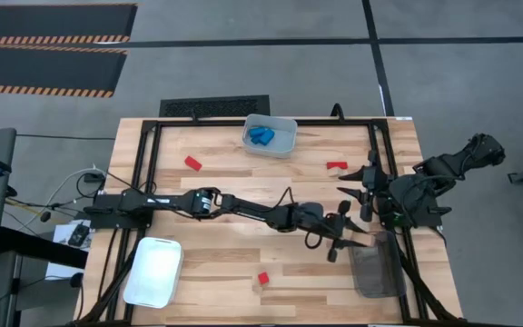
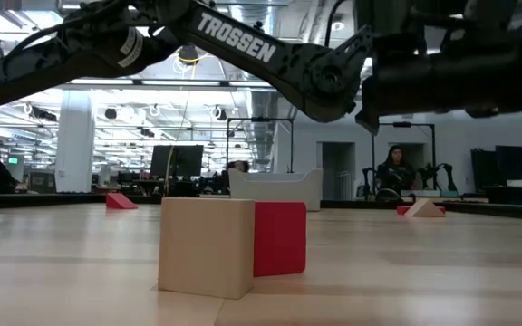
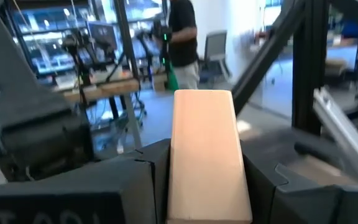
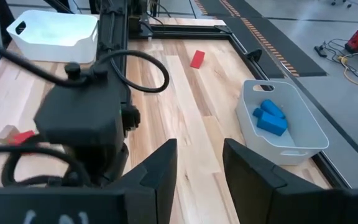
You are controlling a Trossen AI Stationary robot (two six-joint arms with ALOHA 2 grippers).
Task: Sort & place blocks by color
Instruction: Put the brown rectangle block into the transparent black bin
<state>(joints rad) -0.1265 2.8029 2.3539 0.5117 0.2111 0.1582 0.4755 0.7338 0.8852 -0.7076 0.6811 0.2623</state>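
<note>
Nearest block: your left wrist view is filled by a tan block (image 3: 207, 155), upright between the dark fingers (image 3: 135, 186).
Left gripper (image 1: 345, 238): its fingers are clamped on that tan block, and it sits just beside the clear bin (image 1: 377, 266).
Right gripper (image 4: 197, 168): fingers apart with nothing between them; you see it near the clear bin, on the side toward the grey bin.
Grey bin (image 1: 271, 134): blue blocks (image 1: 261, 137) lie inside it.
Loose blocks: a tan cube (image 2: 207, 244) touches a red cube (image 2: 279, 237), between the clear bin and the white bin (image 1: 153, 272); red wedges (image 1: 193, 163) lie near the grey bin.
</note>
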